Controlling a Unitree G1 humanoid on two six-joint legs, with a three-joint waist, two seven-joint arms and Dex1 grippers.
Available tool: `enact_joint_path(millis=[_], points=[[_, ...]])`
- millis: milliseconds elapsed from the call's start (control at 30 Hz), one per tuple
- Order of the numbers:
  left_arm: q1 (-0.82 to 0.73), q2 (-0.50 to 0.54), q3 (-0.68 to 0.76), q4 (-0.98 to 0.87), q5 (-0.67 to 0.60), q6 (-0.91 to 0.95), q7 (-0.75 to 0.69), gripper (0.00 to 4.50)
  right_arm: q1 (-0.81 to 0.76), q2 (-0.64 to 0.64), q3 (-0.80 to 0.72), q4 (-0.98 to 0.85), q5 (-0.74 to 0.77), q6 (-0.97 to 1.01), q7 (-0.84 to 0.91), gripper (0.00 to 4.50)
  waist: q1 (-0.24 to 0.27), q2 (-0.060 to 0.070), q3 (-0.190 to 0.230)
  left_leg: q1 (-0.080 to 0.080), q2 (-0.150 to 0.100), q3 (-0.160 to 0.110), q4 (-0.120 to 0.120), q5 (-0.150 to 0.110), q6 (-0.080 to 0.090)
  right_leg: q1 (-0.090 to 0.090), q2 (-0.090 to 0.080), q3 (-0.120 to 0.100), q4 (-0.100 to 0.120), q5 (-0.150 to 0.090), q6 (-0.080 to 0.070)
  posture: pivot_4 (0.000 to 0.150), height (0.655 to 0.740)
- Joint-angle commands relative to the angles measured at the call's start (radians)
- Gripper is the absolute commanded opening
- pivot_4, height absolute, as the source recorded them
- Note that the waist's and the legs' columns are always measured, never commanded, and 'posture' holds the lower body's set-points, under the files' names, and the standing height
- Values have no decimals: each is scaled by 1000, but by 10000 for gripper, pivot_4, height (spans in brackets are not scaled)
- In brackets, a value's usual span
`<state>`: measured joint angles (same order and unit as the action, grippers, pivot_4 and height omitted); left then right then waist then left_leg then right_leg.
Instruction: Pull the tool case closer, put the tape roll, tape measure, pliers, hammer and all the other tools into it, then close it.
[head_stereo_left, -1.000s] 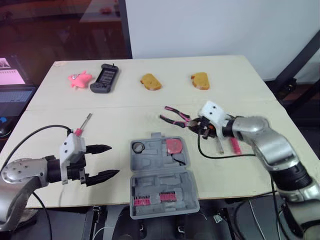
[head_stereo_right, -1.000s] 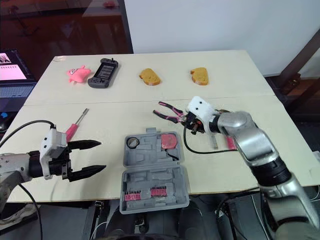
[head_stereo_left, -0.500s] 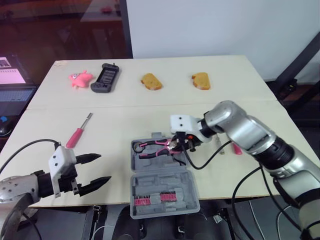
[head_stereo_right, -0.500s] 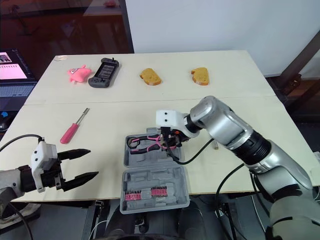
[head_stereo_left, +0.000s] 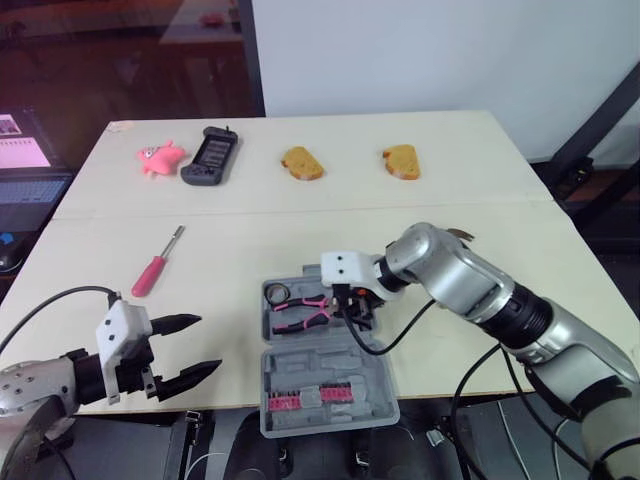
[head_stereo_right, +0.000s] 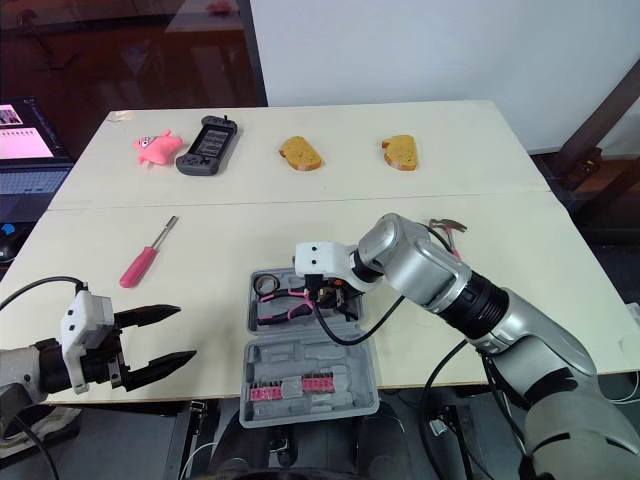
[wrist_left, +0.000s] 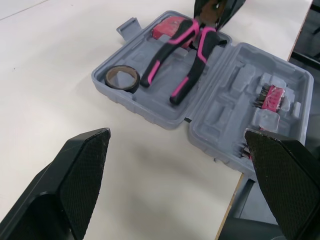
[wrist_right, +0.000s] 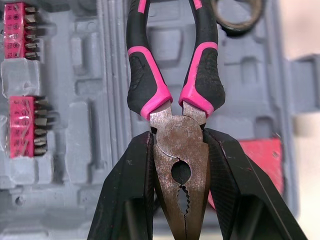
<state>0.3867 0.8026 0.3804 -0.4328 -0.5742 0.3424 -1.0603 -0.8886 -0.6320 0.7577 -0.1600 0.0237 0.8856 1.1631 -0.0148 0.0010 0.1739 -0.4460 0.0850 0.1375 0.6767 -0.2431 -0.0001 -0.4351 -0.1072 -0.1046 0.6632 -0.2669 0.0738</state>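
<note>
Step in hand, as I read it: seat the pliers. The tool case (head_stereo_left: 330, 372) sits open at the near edge of the surface (head_stereo_left: 250, 215), tray half far, lid half near.

The right jaws are clamped on the metal head of the pliers (wrist_right: 172, 145). The pliers sit low over the tray, handles pointing toward the case's left side.

To do it well:
- Lower until both handles lie flat in the tray, then open the jaws.
- Keep the handle tips short of the tape roll (wrist_left: 124, 86) in the tray's far-left corner.
- Keep the head off the red tape measure (wrist_right: 262, 162) at the tray's far-right.
- Retreat straight up, so the fingers don't drag the pliers out.
- Watch the wrist cable (head_stereo_left: 375, 350) looping across the case. It could snag the tray edge.

Outside the case: the hammer (head_stereo_right: 447, 227) is off to its right and the screwdriver (head_stereo_left: 153, 272) well to its left. The bit strips (head_stereo_left: 300, 400) are in the lid half. The left jaws are wide apart and empty, hovering left of the case at its near end.

Changes:
- 1.0 s ago the pliers were above the surface beyond the case's far-right corner, already held in the right jaws.
- 0.5 s ago they were already above the tray. Now they're lower and shifted toward the case's left.
- The left jaws have pulled back, away from the case.
</note>
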Motion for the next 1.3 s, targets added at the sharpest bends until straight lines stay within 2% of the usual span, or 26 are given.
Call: enact_joint_path(millis=[33, 633, 1000, 1233, 1300], points=[[7, 9, 40, -24, 2, -14, 1, 45000, -1, 19, -5, -5, -18, -16, -9, 9669, 0, 0, 0, 0, 0, 0, 0, 0, 0, 0, 0, 0, 0, 0, 0, 1500, 7188], [7, 17, 30, -28, 10, -10, -3, 45000, 28, 98, 17, 78, -74, -71, -34, 9669, -3, 0, 0, 0, 0, 0, 0, 0, 0, 0, 0, 0, 0, 0, 0, 1500, 7188], [-6, 26, 20, -25, 16, -6, -7, 45000, 59, 104, 19, 97, -107, -111, -30, 9669, -3, 0, 0, 0, 0, 0, 0, 0, 0, 0, 1, 0, 0, 0, 0, 1500, 7188], [-13, 31, 13, -24, 11, 1, -15, 45000, 38, 116, -28, 83, -109, -109, -42, 43625, -1, 0, 0, 0, 0, 0, 0, 0, 0, 0, 1, 0, 0, 0, 0, 1500, 7188], [-11, 34, 14, -24, 9, 4, -21, 45000, 32, 113, -63, 44, -78, -75, -27, 44427, -1, 0, 0, 0, 0, 0, 0, 0, 0, 0, 1, 0, 0, 0, 0, 1500, 7188]])
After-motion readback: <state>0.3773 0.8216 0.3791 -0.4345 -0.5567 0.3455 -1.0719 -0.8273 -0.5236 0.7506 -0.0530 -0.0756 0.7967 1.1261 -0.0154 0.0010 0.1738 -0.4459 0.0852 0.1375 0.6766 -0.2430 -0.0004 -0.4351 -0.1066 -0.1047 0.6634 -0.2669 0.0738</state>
